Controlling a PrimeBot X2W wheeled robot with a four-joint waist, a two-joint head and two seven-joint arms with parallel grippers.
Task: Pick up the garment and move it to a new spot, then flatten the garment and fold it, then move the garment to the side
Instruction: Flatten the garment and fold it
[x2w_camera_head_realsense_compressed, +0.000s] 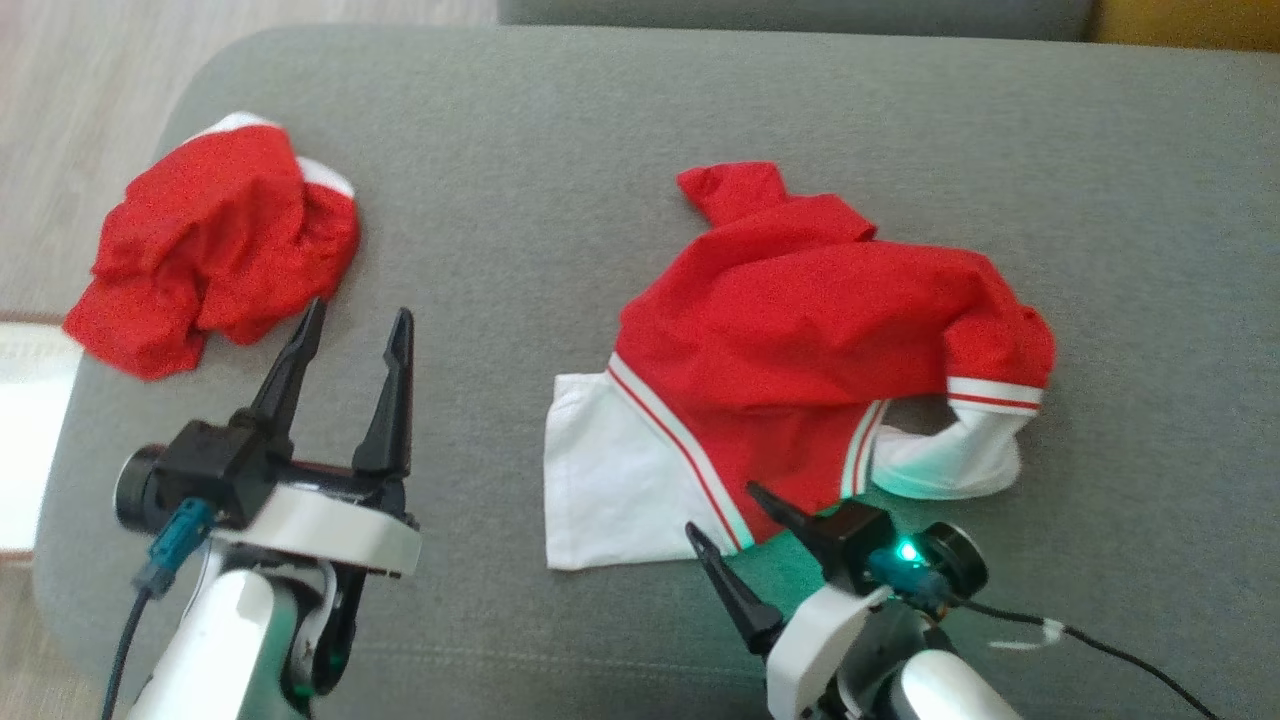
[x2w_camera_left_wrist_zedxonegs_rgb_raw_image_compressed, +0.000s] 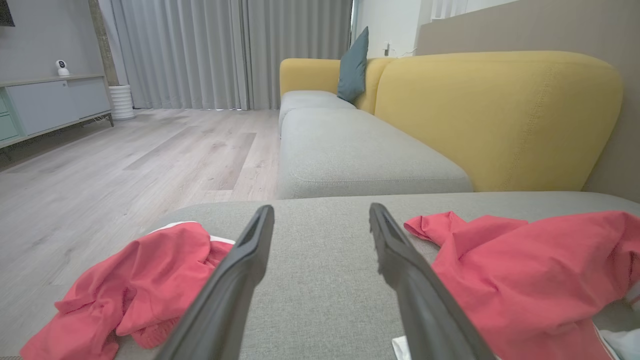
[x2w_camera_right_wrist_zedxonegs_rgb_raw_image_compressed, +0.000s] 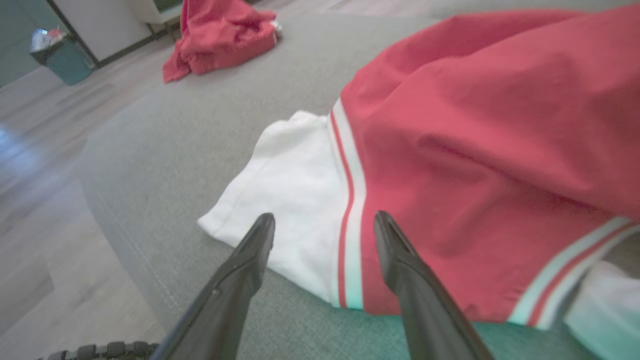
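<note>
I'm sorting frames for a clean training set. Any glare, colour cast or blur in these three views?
Head view: a green light by the right gripper tints the near hem of the striped garment; a bright patch at the left edge is blown out. Right wrist view: soft throughout, same green cast. Left wrist view: sharpest, the fingers of the left gripper blur.
</note>
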